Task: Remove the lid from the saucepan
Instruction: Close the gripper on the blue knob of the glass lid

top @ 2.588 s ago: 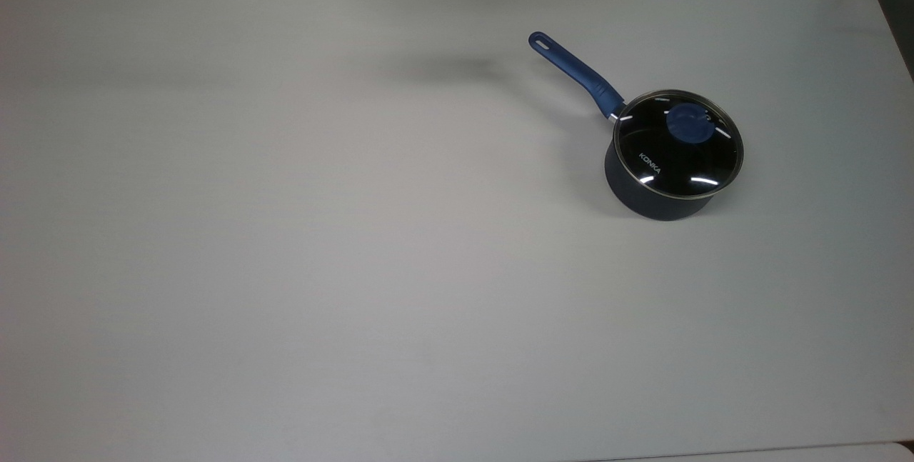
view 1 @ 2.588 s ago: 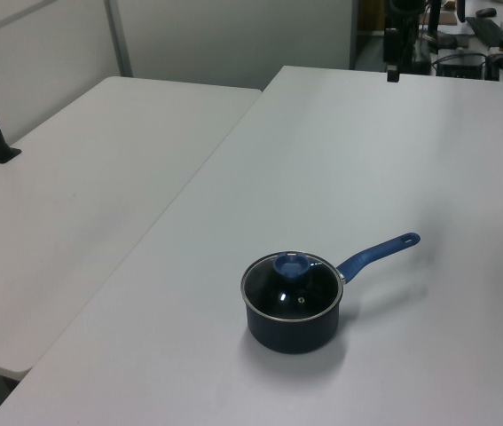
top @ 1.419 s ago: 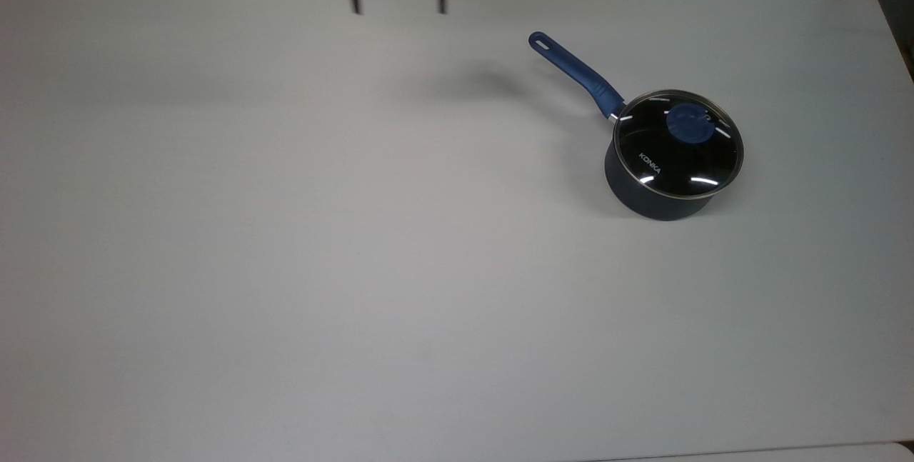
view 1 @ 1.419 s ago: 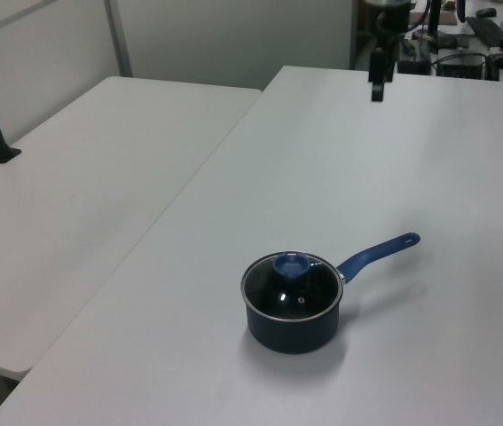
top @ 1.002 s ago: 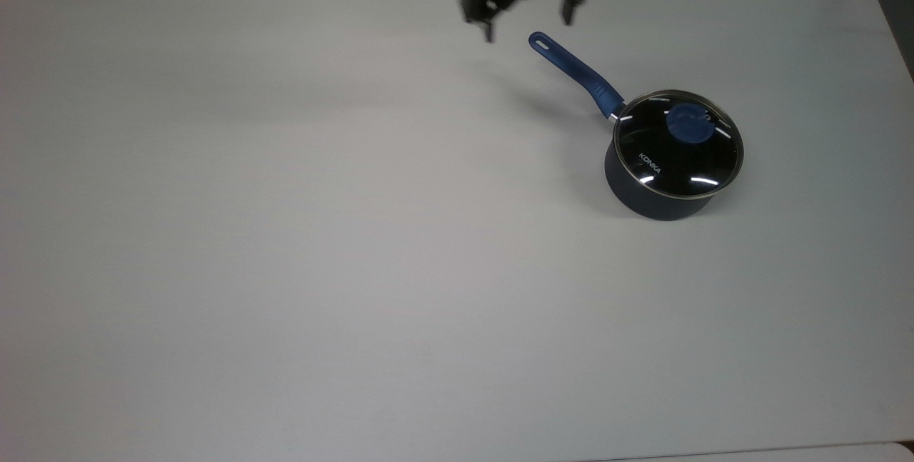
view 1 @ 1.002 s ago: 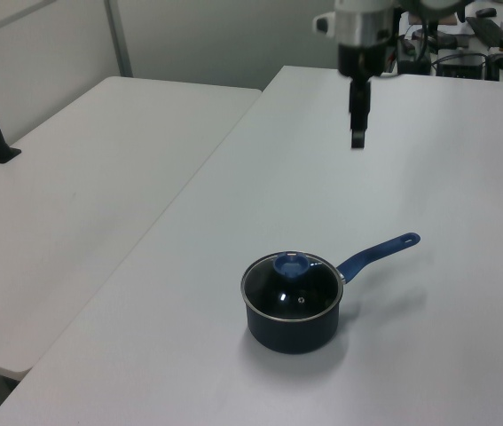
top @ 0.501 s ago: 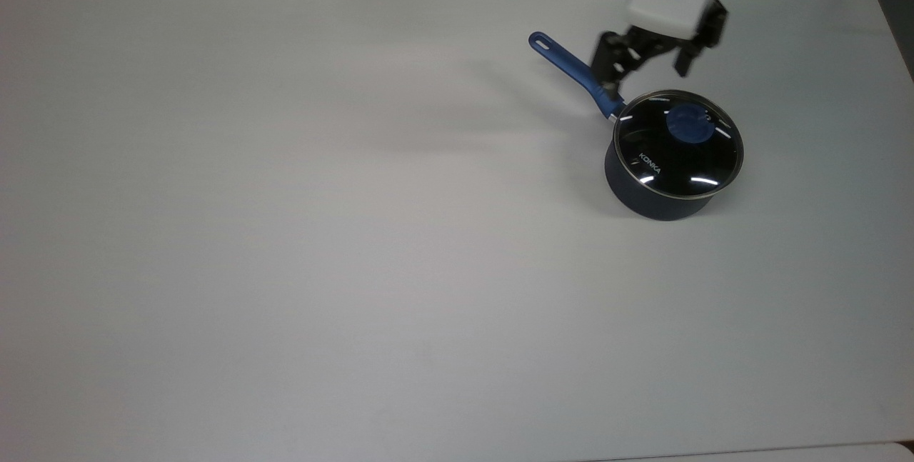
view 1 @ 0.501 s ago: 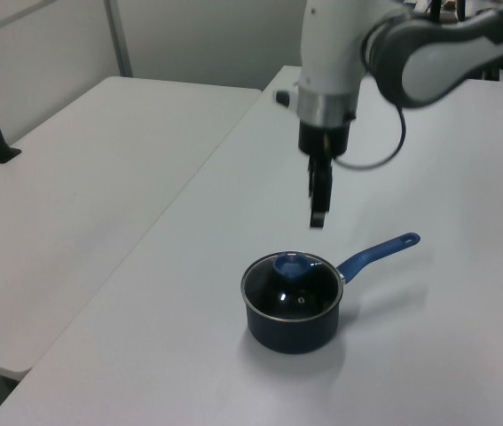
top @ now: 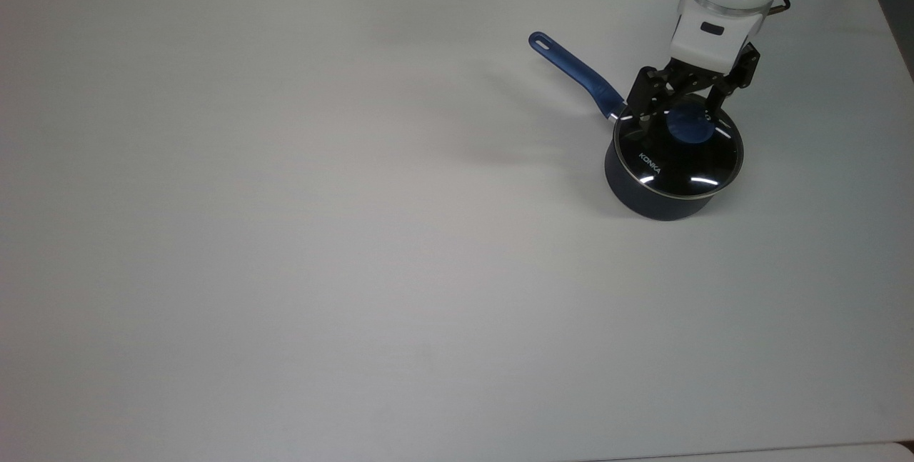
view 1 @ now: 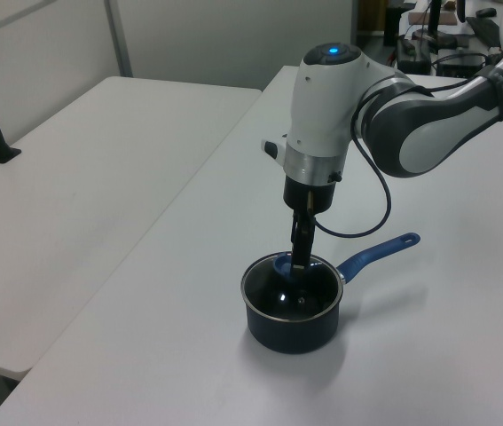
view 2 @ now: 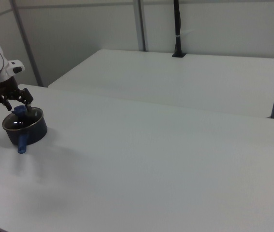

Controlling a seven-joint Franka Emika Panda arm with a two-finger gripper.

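Around the saucepan (top: 646,194) the table (top: 285,233) lies bare; its handle (top: 575,75) bars the top view's upper left, and the gripper (top: 680,113) straddles the lid's knob (top: 689,126).

white-grey arm (view 1: 340,98), black gripper (top: 678,106), black cable (view 1: 377,191)

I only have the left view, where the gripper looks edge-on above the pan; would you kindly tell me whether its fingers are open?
Observer: Yes. In the top view the gripper is open, with one finger on each side of the lid's blue knob.
Operator: Thank you. Is the handle clear of the fingers?
Observer: In the top view, the finger on the top view's left hangs over the lid near where the handle joins the saucepan.
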